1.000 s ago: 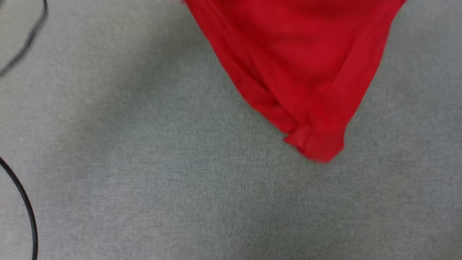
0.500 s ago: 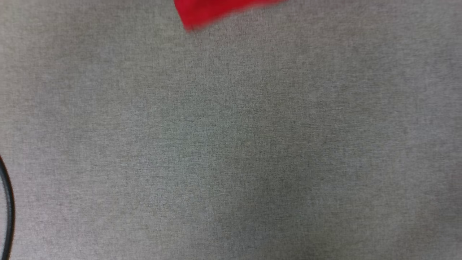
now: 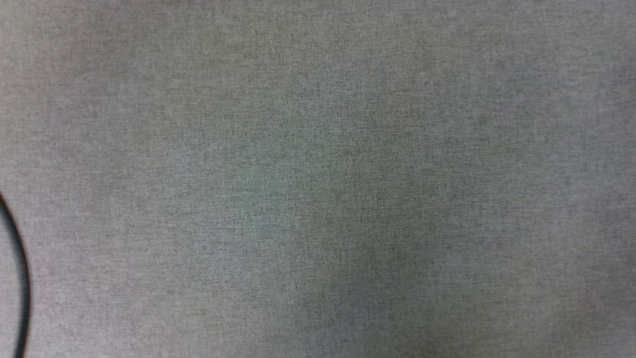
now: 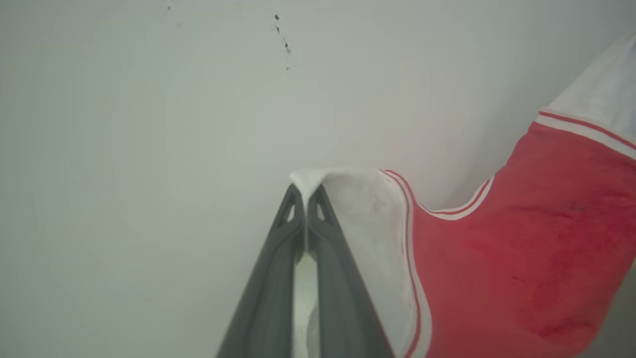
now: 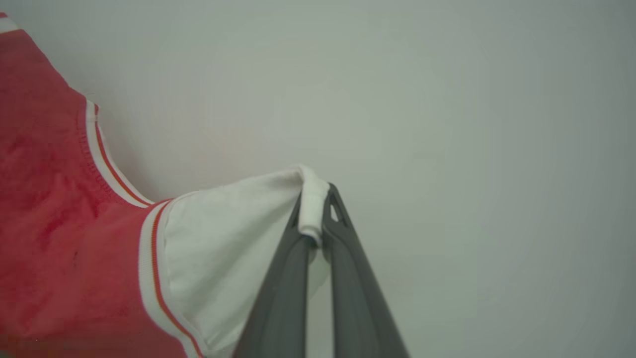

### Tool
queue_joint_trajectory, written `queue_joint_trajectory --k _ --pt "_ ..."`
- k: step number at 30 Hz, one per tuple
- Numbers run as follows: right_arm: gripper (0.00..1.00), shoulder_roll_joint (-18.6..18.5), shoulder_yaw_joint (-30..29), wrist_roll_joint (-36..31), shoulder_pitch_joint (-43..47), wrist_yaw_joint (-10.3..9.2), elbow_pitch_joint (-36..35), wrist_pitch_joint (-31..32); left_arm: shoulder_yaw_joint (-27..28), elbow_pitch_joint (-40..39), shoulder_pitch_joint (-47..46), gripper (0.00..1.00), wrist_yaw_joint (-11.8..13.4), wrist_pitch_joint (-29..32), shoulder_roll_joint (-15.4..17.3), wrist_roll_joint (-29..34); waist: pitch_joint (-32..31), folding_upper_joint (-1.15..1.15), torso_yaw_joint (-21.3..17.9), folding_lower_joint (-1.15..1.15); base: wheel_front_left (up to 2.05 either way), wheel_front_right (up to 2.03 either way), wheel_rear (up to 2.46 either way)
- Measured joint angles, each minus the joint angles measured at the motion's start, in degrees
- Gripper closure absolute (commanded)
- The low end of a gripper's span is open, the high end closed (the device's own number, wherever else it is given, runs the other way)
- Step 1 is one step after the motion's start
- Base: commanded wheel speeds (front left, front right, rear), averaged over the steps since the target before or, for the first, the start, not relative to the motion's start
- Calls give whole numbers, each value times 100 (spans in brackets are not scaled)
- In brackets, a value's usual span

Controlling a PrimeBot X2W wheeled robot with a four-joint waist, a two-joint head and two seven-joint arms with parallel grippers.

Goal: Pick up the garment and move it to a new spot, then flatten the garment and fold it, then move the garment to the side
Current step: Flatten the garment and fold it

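Observation:
The garment (image 4: 521, 258) is a red jersey with white sleeves and red-and-white stripe trim, held up in the air in front of a pale wall. My left gripper (image 4: 305, 191) is shut on the edge of one white sleeve; the red body hangs to the right of it in the left wrist view. In the right wrist view my right gripper (image 5: 314, 199) is shut on the other white sleeve, whose cloth bunches between the fingertips, with the garment (image 5: 54, 223) spreading to the left. The numerals are hidden.
The head view looks down on a grey cloth-covered surface (image 3: 318, 179). A black cable (image 3: 20, 278) curves along its left edge. A pale wall (image 4: 149, 124) with a few dark specks stands behind the raised grippers.
The red hem of the garment, hanging low in the head view a second ago, rose to the top edge and then left that view. The black cable stays at the left edge.

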Motion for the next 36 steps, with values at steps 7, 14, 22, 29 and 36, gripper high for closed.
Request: queue_joint_trajectory --k 7,14,22,29,36 --pt "100 261 371 354 1432 0 129 -402 -320 244 1450 100 -65 -476 144 -299 -315 0 -74 0 0 0 0" --pt "100 404 991 910 3024 0 -164 -558 -534 11 3295 100 -64 -992 299 -695 -872 0 -133 0 0 0 0" --pt "100 169 1424 1679 4715 -1 -558 -839 -639 -786 5348 100 415 -1252 498 -1053 -1571 0 -167 -1 0 0 0" --pt "100 -187 1756 2164 6006 0 -921 -1045 -549 -1911 7322 100 989 -1337 1073 -1382 -2192 0 -253 -1 0 0 0" --pt "100 -836 2012 2424 7167 0 -1386 -1149 -328 -2986 8947 100 1568 -1350 1577 -1567 -2782 0 -297 -2 0 0 0"
